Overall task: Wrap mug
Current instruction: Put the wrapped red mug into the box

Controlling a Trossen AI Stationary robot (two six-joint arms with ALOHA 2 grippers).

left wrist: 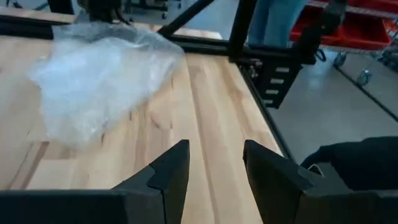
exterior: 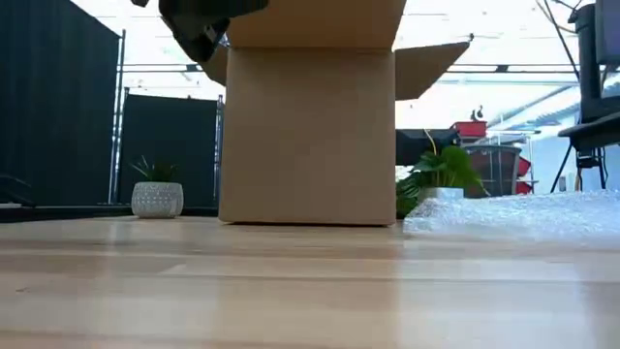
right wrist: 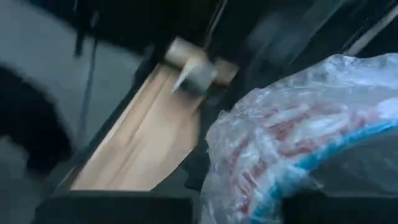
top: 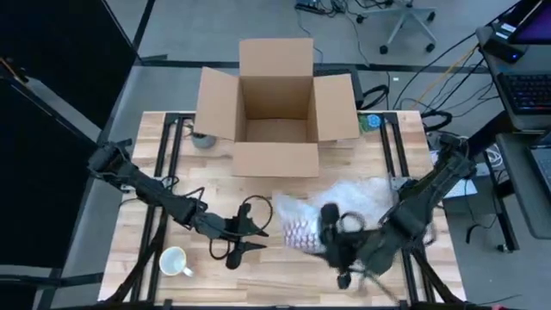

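Left gripper [top: 244, 234] hovered lower centre, fingers spread, empty. Right gripper [top: 331, 232] pinched the bubble wrap [top: 344, 202] around a red-patterned mug [top: 303, 231], lower right.

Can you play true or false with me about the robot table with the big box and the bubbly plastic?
1. The cardboard box stands with its flaps open. True.
2. The white mug sits inside the box. False: it stands on the wooden table near the front left corner.
3. The left gripper has its jaws open and holds nothing. True.
4. The bubble wrap lies on the left half of the table. False: it is right of the middle, by the right gripper.
5. A small potted plant stands beside the box in the low view. True.
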